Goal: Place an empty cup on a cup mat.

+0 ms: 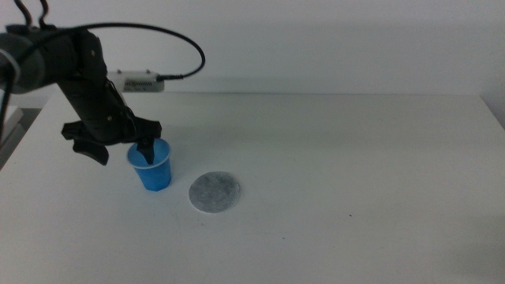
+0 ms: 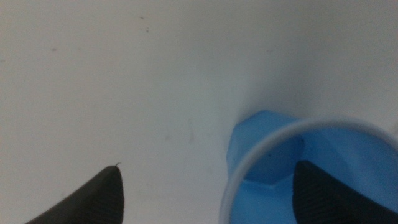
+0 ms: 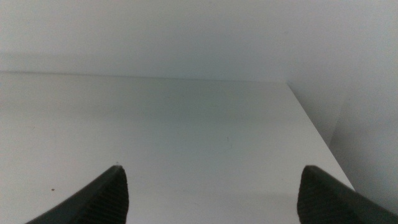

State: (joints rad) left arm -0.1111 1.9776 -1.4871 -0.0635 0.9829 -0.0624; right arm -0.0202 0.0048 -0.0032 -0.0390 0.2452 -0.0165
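My left end effector wide open, one jaw inside the cup, other outside its left wall; cup upright on table, just left of cup mat; looks light, thin, squashable — pinch rim wall gently; right end effector open, waiting

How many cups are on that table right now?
1. The blue cup stands upright at the table's left side, just left of the grey cup mat. The left end effector straddles its rim, one jaw inside. Nothing suggests a hidden cup.
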